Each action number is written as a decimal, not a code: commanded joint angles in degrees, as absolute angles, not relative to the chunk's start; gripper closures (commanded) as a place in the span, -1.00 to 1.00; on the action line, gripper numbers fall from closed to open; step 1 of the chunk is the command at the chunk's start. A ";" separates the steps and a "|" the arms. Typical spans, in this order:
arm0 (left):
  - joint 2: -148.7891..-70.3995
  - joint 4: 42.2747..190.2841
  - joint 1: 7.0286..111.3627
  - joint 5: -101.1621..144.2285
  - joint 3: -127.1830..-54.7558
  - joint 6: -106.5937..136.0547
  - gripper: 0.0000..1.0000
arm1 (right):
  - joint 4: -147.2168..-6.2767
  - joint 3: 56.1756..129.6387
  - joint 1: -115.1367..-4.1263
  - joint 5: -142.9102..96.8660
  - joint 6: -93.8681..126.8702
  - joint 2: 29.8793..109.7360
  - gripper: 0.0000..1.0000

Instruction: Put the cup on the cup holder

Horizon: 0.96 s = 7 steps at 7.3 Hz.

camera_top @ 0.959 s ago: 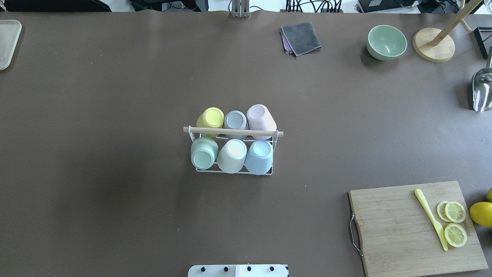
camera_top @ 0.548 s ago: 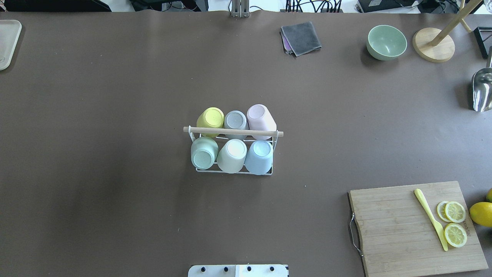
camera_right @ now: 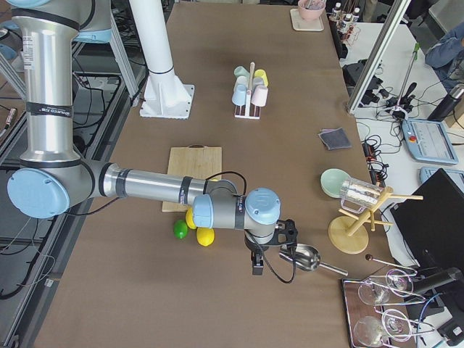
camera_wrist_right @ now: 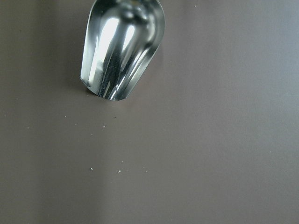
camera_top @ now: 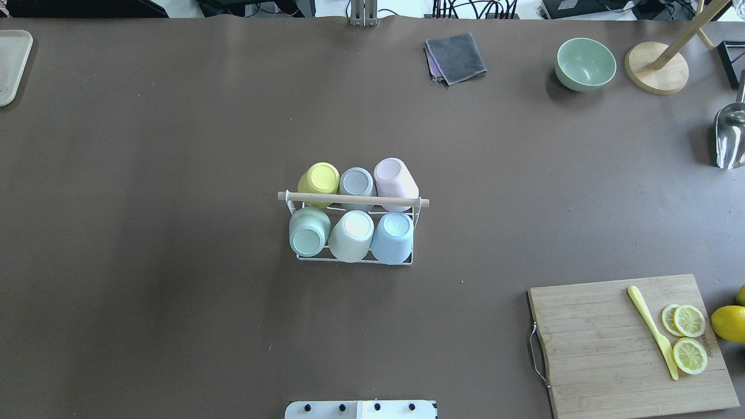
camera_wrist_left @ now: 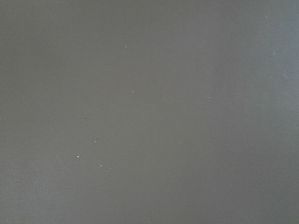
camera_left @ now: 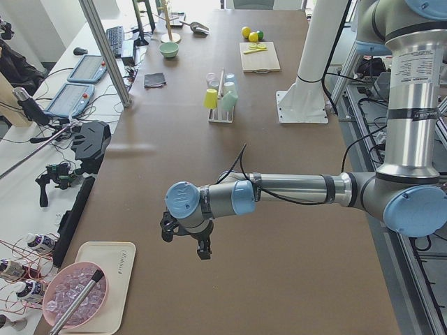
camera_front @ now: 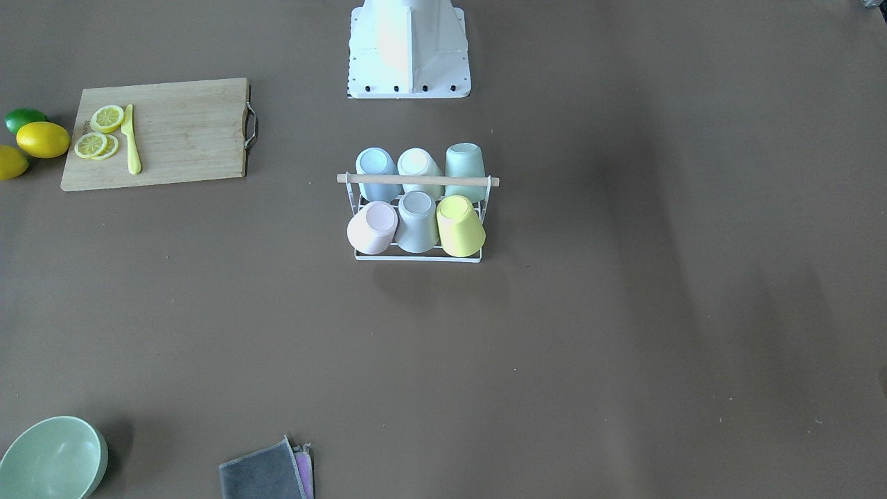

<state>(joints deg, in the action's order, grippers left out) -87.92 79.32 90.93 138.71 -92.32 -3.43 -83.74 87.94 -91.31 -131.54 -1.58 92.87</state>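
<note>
So, status. The table (camera_top: 174, 174) carried everything, with the cup holder (camera_top: 353, 199) standing about mid-table in front of the robot base.

Left arm (camera_left: 293, 188) reached low over the table's left end, well apart from the cup holder. Right arm (camera_right: 152, 187) did the same at the opposite end, just beside a metal scoop (camera_wrist_right: 122, 46).

Cutting board (camera_top: 628, 343) with lemon slices sat off to the robot's right. Not involved.

The cup holder looked full, with six cups upside down in two rows of three. Far row from the robot: yellow cup (camera_top: 319, 181), grey cup (camera_top: 357, 185), pink cup (camera_top: 396, 181). Near row: green cup (camera_top: 308, 231), white cup (camera_top: 351, 234), blue cup (camera_top: 393, 235). The wooden rod ran across the top between the rows. Some cups leaned a little, and none was off the rack.

Left end effector (camera_left: 185, 244) and right end effector (camera_right: 272, 248) showed only in the side views. The left stood open, its fingers apart, but I couldn't tell exactly how wide, and I couldn't tell how wide the right stood. Neither appeared to carry a cup. Neither wrist view showed any fingers: the left one showed just table surface, the right one the scoop below it.

My read: placing was done. I saw no loose cup on the table and no free prong. Nothing obvious was left except confirming the leaning cups sat securely.
</note>
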 commanded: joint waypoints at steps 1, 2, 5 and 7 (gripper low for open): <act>-88.15 79.45 91.14 138.60 -92.90 -3.43 -0.96 | -83.76 87.98 -91.32 -131.48 -1.58 92.73 -1.00; -88.68 79.45 91.14 138.78 -93.07 -3.34 -0.96 | -83.76 87.98 -91.32 -131.40 -1.58 92.81 -1.00; -88.77 80.41 91.05 138.61 -93.25 -3.51 -0.96 | -83.76 87.98 -91.32 -131.40 -1.58 92.81 -1.00; -88.51 81.74 90.97 138.52 -92.72 -3.34 -0.96 | -83.85 87.98 -91.32 -131.31 -1.58 92.81 -1.00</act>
<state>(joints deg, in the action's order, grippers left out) -88.63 81.15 91.01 138.58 -92.92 -3.39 -83.78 87.98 -91.32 -131.39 -1.54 92.81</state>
